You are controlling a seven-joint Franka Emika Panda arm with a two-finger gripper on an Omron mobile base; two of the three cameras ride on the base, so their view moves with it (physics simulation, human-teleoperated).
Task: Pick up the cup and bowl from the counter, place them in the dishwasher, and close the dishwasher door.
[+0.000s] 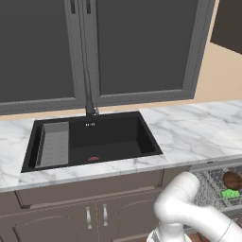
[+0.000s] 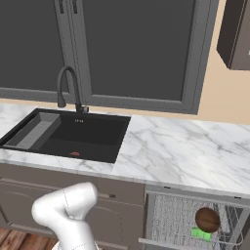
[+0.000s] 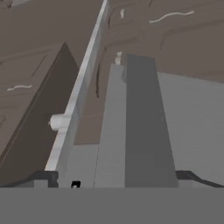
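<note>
So the white marble counter [image 2: 185, 151] with its black rectangular sink [image 2: 73, 134] runs across the middle of both base views. Down at lower right, the dishwasher's grey wire-mesh rack [image 2: 171, 217] is pulled out, with a round brown bowl [image 2: 207, 219] sitting on something green [image 2: 201, 234] (cup, maybe?). Gripper [image 3: 118, 179] fingers are spread wide, holding nothing, over the grey door panel [image 3: 140, 122].

Sink [image 1: 94, 139] in counter [image 1: 198, 132]; dishwasher [image 2: 195, 219] below, right.
</note>
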